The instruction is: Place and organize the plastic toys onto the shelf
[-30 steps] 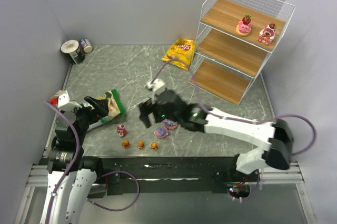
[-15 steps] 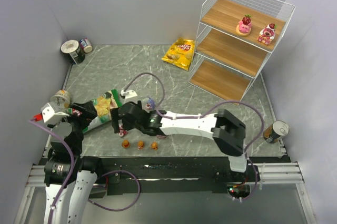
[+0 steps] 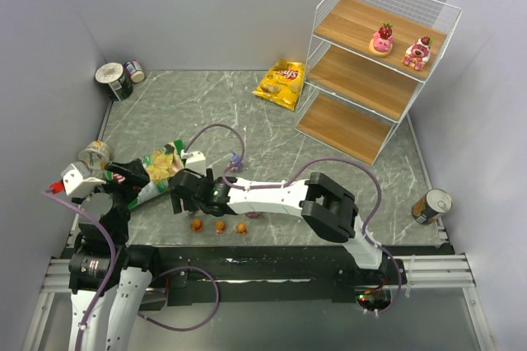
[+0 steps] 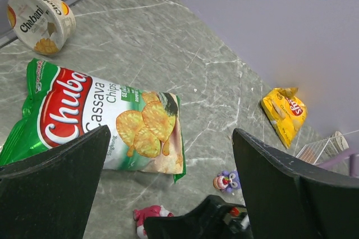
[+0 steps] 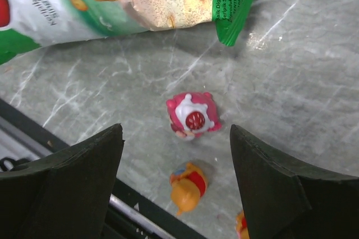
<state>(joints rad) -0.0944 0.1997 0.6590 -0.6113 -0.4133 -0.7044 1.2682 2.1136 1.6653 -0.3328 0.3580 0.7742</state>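
The white wire shelf (image 3: 375, 63) stands at the back right, with two strawberry toys (image 3: 381, 39) on its top board. My right gripper (image 5: 174, 129) is open and hovers over a pink-and-red toy (image 5: 192, 116) lying on the table between its fingers. In the top view this gripper (image 3: 184, 194) reaches far left. Three orange toys (image 3: 220, 226) line the near edge; one (image 5: 188, 187) shows below the pink toy. A purple toy (image 3: 236, 159) stands apart; it also shows in the left wrist view (image 4: 227, 182). My left gripper (image 4: 168, 138) is open and empty above the green chip bag (image 4: 95, 121).
A yogurt cup (image 3: 95, 153) lies at the left beside the green bag (image 3: 160, 168). Cans (image 3: 115, 79) stand in the back left corner. A yellow chip bag (image 3: 280, 83) lies near the shelf. A tin can (image 3: 431, 204) lies at the right edge.
My right arm has swung left from the purple-pink toys to above the pink-and-red toy. My left gripper has drawn back left, uncovering the yogurt cup.
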